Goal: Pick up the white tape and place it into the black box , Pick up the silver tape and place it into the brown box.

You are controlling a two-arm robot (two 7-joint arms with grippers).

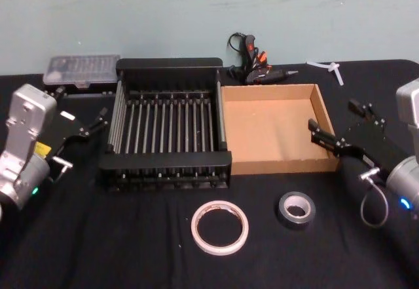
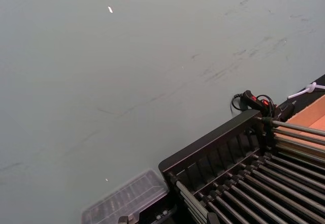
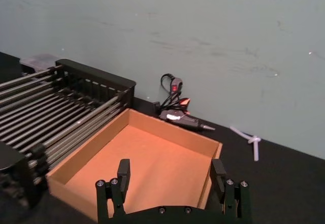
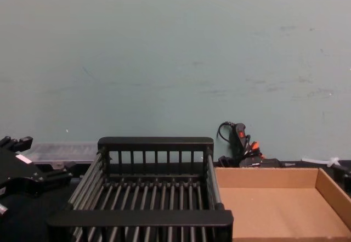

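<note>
Pincers, left (image 1: 101, 117) and right (image 1: 313, 132), are held open and empty beside the boxes; white tape (image 1: 220, 227) and silver tape (image 1: 296, 210) are left ungrasped on the surface.

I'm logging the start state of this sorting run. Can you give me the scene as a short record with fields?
white tape: flat on the table, in front of the black box
silver tape: on the table, right of the white tape, in front of the brown box
black box: empty
brown box: empty, touching the black box's right side
left gripper: open, left of the black box, holding nothing
right gripper: open, over the brown box's right wall, holding nothing
</note>
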